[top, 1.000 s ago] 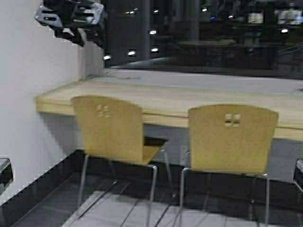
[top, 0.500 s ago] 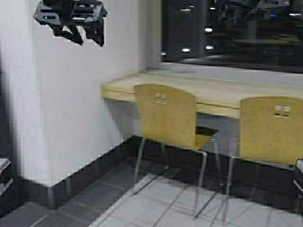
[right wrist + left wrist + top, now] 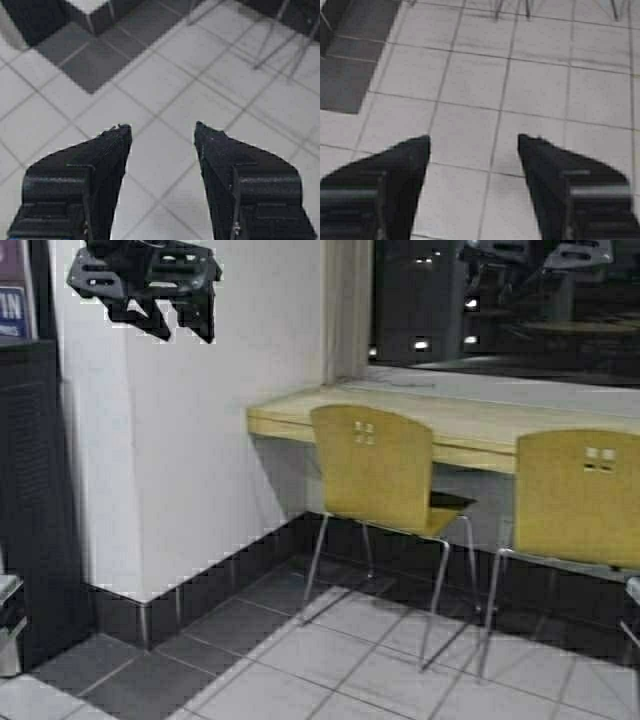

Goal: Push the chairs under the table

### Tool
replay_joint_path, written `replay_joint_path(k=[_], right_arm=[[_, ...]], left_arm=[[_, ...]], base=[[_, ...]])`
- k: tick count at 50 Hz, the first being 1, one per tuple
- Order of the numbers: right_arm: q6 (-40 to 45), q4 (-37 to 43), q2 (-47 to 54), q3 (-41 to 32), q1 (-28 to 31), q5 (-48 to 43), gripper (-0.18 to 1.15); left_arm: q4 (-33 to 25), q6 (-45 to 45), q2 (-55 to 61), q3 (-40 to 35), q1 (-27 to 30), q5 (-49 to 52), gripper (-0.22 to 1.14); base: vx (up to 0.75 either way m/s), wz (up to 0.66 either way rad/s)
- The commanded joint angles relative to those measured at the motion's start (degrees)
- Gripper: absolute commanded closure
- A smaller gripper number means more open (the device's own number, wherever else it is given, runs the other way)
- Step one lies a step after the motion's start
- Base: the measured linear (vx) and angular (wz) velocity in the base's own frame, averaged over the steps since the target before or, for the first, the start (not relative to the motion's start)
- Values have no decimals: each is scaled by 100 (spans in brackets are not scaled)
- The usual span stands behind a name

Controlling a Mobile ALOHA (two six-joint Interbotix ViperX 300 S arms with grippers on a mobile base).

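Observation:
Two yellow-tan plywood chairs stand on the tiled floor in front of the long pale-wood table point(image 3: 470, 425) in the high view. The left chair point(image 3: 375, 465) is turned at a slight angle. The right chair point(image 3: 585, 505) is cut off by the picture's right edge. Both backs stand clear of the table's front edge. My left gripper point(image 3: 473, 140) is open and empty over bare floor tiles. My right gripper point(image 3: 162, 127) is open and empty too. Thin chrome chair legs show far off in the left wrist view point(image 3: 512, 7) and the right wrist view point(image 3: 280, 42).
A white wall pillar point(image 3: 220, 440) with a dark tiled skirting juts out left of the table. A dark cabinet point(image 3: 30, 490) stands at the far left. A dark window point(image 3: 500, 300) runs behind the table. Pale floor tiles point(image 3: 330, 660) lie between me and the chairs.
The robot has moved: the whole scene has shifted right and farther away in the high view. The wall pillar and a dark cabinet have come into view on the left. The chairs have not shifted.

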Motion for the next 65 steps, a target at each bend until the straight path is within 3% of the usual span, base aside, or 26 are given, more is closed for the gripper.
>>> replay_joint_path(k=[1, 65], right_arm=[[9, -9, -53, -132, -9, -26, 17], [18, -9, 62, -158, -229, 62, 16]], left_arm=[[-9, -53, -44, -114, -18, -18, 2], [18, -35, 202, -132, 0, 62, 2]], base=[[-29, -21], [-14, -25]])
